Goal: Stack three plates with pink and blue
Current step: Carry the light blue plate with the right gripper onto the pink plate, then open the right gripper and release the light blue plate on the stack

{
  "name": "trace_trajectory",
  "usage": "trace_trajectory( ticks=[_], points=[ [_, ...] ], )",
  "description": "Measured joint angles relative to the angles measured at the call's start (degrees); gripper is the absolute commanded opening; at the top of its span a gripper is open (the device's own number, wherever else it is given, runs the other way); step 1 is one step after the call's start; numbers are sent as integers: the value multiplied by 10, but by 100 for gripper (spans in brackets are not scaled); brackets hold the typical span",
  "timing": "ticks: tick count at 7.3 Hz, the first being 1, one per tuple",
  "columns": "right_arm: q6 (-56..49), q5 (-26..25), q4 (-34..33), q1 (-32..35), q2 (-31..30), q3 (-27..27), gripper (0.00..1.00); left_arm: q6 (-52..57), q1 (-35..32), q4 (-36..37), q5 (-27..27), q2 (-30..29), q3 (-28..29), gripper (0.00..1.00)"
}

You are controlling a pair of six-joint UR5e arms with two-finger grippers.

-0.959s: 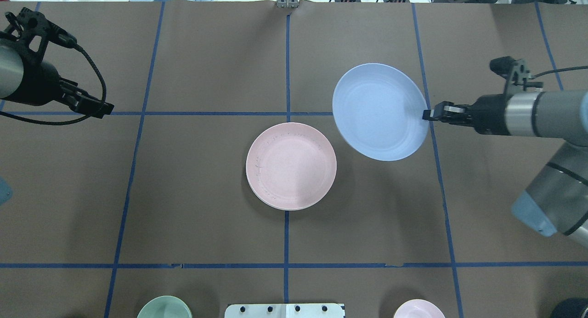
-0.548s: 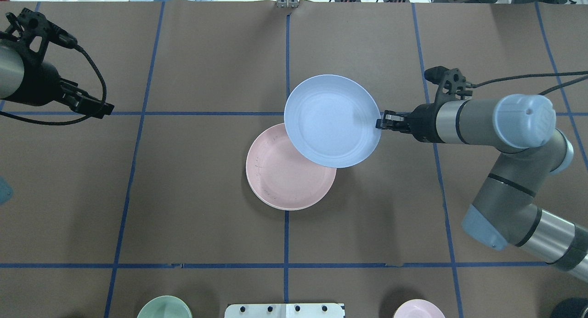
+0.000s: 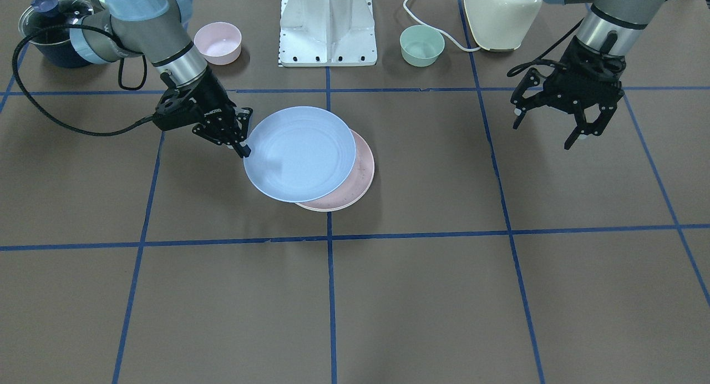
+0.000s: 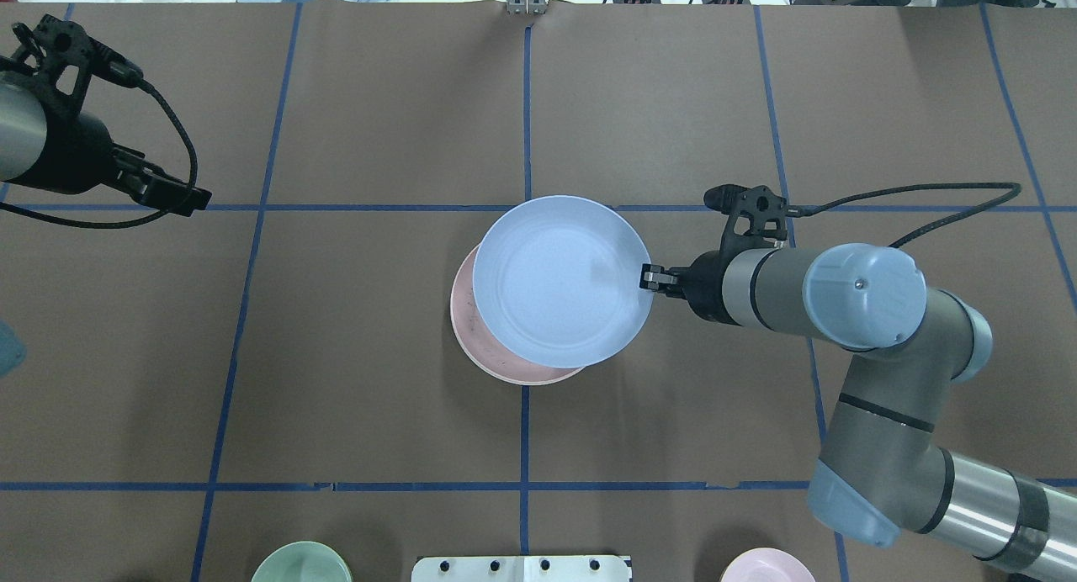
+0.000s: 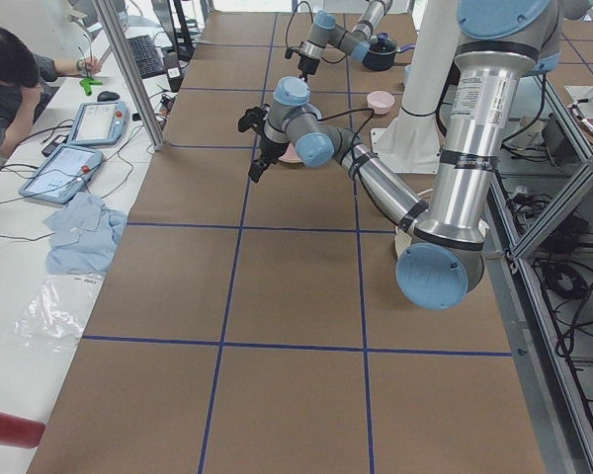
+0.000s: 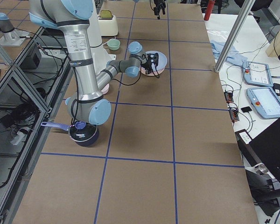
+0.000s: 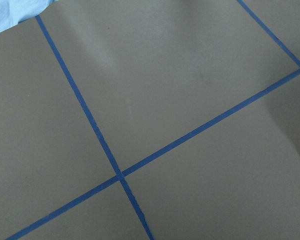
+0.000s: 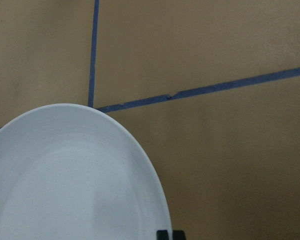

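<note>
My right jaws are clamped on the rim of the blue plate [image 4: 555, 283], which reaches straight out ahead of them over the pink plate [image 4: 463, 321] on the desk [image 4: 370, 414], covering most of it. My left jaws stand apart above the desk, well away from the 2 plates.

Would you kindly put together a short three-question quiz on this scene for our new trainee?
1. True or false: the pale blue round plastic plate lies exactly centred over the pale pink round plastic plate.
2. Which grips the blue plate's rim? A) left gripper B) right gripper C) neither
3. Fill in: the left gripper hangs empty with its fingers ____.
Key: 1 false, it is offset; 2 B; 3 open.
</note>
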Motion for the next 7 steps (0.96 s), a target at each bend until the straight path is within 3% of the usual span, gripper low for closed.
trace_trajectory(
  ticks=[4,7],
  points=[
    [0,-38,-92,-30,50,-5,0,0,0,0,0,1,0,100],
    [-1,-52,-102,-39,65,-24,0,0,0,0,-1,3,0,100]
  ],
)
